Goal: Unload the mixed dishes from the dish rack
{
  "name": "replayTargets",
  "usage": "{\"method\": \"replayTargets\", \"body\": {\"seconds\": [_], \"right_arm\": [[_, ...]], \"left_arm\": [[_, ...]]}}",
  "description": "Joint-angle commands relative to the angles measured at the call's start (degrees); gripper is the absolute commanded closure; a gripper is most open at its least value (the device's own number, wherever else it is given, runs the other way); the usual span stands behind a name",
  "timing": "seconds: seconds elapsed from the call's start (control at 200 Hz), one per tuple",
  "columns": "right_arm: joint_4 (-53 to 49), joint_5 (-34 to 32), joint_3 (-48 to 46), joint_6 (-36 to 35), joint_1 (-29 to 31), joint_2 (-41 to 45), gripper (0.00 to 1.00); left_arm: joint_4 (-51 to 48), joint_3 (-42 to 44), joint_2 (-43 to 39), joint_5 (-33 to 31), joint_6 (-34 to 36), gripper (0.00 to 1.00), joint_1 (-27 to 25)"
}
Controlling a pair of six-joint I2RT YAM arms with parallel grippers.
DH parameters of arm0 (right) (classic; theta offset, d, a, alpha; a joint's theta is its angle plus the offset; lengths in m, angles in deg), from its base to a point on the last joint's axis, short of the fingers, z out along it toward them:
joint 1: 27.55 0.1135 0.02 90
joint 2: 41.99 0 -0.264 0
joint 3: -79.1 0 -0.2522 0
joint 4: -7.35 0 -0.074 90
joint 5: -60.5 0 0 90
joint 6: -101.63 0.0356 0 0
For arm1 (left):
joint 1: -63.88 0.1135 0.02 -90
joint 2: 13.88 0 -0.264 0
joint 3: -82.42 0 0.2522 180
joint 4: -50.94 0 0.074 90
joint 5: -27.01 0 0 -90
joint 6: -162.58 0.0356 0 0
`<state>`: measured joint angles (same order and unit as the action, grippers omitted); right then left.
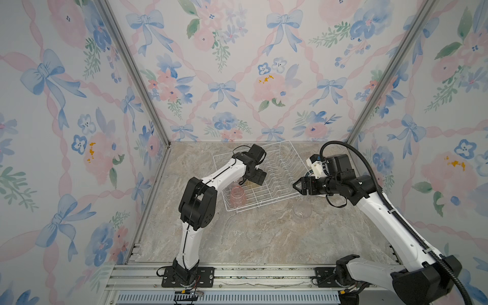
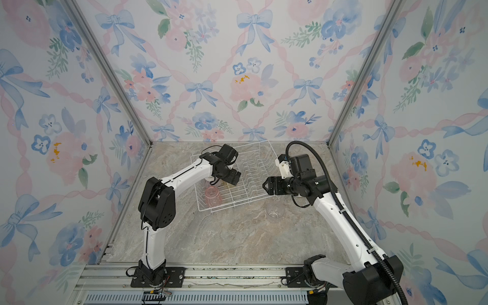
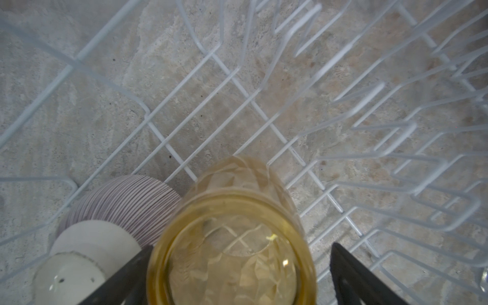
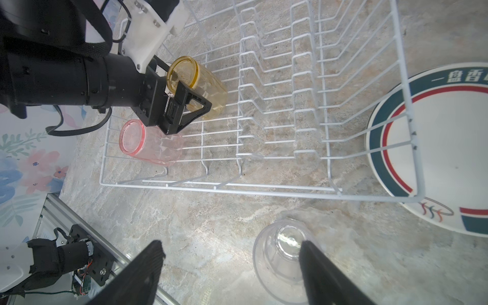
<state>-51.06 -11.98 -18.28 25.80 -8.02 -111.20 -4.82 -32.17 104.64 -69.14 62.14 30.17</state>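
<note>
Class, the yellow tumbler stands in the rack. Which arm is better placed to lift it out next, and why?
Left. The left pincer, open, straddles the yellow tumbler inside the rack, likely ready to close. The right pincer, also open, hangs outside the rack by the clear tumbler on the table.

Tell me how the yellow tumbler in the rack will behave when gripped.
The yellow tumbler stands on end on the dish rack wires, so it may tip if nudged. Its glassy, faceted wall looks slippery; the left gripper, open astride it, could squeeze it out. Probably rigid and breakable.
</note>
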Motion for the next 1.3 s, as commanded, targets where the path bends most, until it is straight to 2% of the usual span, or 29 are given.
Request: {"method": "replayTargets", "body": {"seconds": [0.0, 0.47, 0.725, 0.85, 1.075, 1.295], "right_arm": [[1.04, 0.99, -0.83, 0.59, -0.58, -1.03, 0.16], [1.22, 1.21, -0.57, 0.33, -0.95, -2.17, 0.16], [1.48, 1.55, -0.65, 0.35, -0.98, -2.76, 0.16], [1.57, 1.82, -0.68, 0.32, -1.0, -3.21, 0.16], [2.95, 3.25, -0.91, 1.07, -0.99, -3.65, 0.16], [6.51, 7.08, -2.51, 3.08, -1.07, -4.01, 0.16]], "left_arm": [[-1.07, -1.98, 1.79, 0.0, 1.21, 0.03, 0.53], [-1.06, -1.38, 2.5, 1.4, 2.32, 0.15, 1.31], [-1.14, -1.36, 3.11, 4.81, 3.2, 0.38, 2.06], [-1.03, -0.94, 2.88, 5.87, 3.31, 0.45, 2.29], [-1.07, -1.33, 1.04, 6.56, 3.65, 0.47, 2.49], [-0.85, -2.23, -1.03, 10.21, 3.07, 0.48, 3.44]]}}
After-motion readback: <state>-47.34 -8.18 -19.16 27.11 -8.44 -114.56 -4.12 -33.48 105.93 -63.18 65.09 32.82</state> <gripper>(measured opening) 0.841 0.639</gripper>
